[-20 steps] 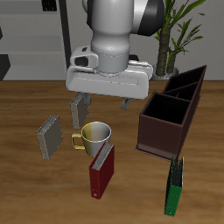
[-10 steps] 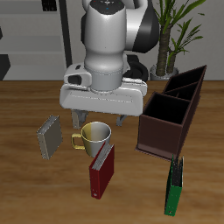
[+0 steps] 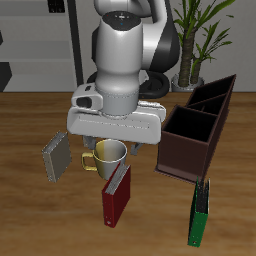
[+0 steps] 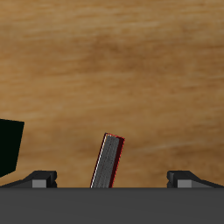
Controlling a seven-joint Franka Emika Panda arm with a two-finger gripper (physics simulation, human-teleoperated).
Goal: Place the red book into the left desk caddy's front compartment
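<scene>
The red book (image 3: 117,193) stands upright near the table's front edge, just in front of the mug (image 3: 108,155). My gripper (image 3: 112,138) hangs above the mug and the book, its wide hand hiding all but the tips of the fingers in the exterior view. In the wrist view the red book (image 4: 107,162) is seen edge-on from above, and the gripper (image 4: 112,178) is open with its two fingertips (image 4: 42,178) far apart and nothing between them. The left desk caddy (image 3: 186,160), dark brown, stands beside the mug, with its front compartment open at the top.
A green book (image 3: 200,212) stands near the front edge below the caddy. A grey book (image 3: 56,155) stands apart on the mug's other side. A potted plant (image 3: 200,40) is behind the caddy. A dark green shape (image 4: 9,147) shows in the wrist view.
The gripper has come down and toward the table's front, now over the mug. It covers the standing grey book seen behind the mug earlier. The books and the mug have not moved.
</scene>
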